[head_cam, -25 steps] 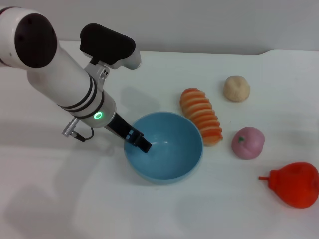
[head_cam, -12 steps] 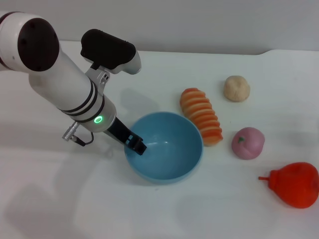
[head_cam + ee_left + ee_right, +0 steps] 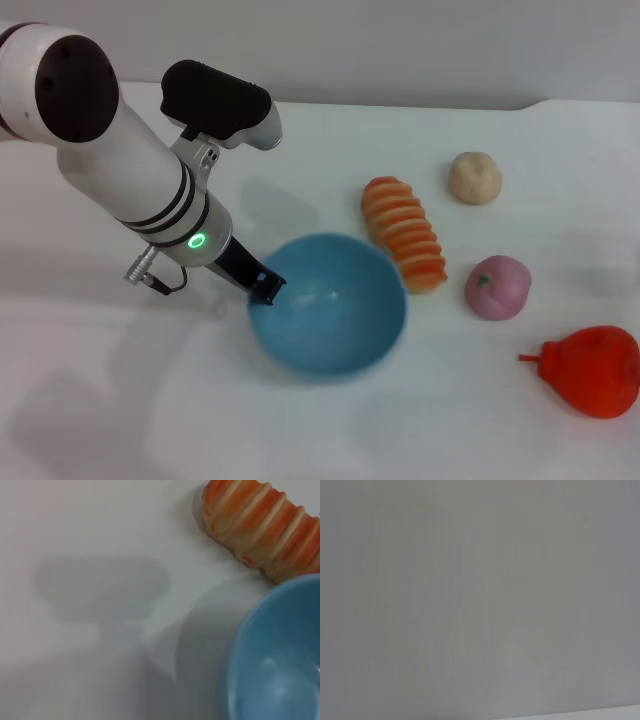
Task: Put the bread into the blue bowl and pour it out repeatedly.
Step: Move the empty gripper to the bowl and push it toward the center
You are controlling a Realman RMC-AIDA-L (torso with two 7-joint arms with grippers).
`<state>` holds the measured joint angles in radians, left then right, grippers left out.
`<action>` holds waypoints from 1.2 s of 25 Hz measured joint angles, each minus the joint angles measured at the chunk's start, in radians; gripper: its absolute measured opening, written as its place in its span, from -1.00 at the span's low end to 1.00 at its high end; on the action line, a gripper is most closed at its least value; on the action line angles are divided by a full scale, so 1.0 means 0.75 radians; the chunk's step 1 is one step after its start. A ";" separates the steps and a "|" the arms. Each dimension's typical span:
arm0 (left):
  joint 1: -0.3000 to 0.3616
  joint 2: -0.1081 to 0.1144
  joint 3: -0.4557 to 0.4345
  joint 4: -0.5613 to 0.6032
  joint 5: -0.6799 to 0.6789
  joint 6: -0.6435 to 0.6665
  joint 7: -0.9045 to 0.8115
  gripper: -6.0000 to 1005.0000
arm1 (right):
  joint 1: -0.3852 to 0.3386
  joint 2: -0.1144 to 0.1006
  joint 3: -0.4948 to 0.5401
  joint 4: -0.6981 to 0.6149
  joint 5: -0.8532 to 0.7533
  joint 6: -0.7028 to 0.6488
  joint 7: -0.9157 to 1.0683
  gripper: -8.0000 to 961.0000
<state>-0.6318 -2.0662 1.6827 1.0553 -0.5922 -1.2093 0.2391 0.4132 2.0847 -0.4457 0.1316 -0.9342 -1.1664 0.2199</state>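
The blue bowl stands in the middle of the white table, empty and tipped a little, so more of its near wall shows. My left gripper is at the bowl's left rim, its dark fingers closed over the edge. The bread, a ridged loaf with orange and cream stripes, lies on the table just behind and to the right of the bowl, touching or almost touching its rim. The left wrist view shows the bowl and the bread side by side. My right gripper is out of view.
A small round beige bun sits at the back right. A pink fruit lies right of the bread, and a red pear-shaped fruit is near the right edge. The right wrist view shows only a plain grey surface.
My left gripper has drawn back from inside the bowl to its left rim. The bowl has tipped slightly. The bread has not moved.
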 joint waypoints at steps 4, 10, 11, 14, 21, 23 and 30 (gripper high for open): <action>-0.002 0.000 -0.002 0.000 -0.001 0.006 -0.042 -0.78 | 0.005 0.000 0.002 0.014 0.007 -0.003 0.053 -0.17; -0.002 0.001 -0.014 0.000 0.000 0.005 -0.062 -0.99 | 0.017 -0.006 0.004 0.015 0.009 0.000 0.421 -0.17; -0.002 0.002 -0.014 0.000 0.000 0.003 -0.063 -0.99 | 0.021 -0.010 -0.002 0.009 0.005 0.005 0.519 -0.17; -0.006 0.002 -0.014 0.000 0.000 0.000 -0.066 -0.99 | 0.033 -0.018 -0.037 -0.048 -0.080 0.013 0.799 -0.18; -0.025 0.004 -0.010 0.001 0.000 -0.012 -0.067 -0.99 | 0.053 -0.022 -0.075 -0.400 -0.560 -0.002 1.702 -0.18; -0.026 0.004 -0.011 0.002 0.000 -0.011 -0.064 -0.99 | 0.070 -0.023 -0.100 -0.509 -0.689 -0.017 1.893 -0.18; -0.033 0.003 -0.002 0.007 0.000 -0.013 -0.057 -0.99 | 0.213 -0.033 -0.241 -0.793 -1.197 0.013 2.368 -0.19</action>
<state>-0.6568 -2.0639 1.6811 1.0605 -0.5921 -1.2193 0.1968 0.5727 2.0602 -0.6266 -0.4632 -1.8316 -1.1569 1.9962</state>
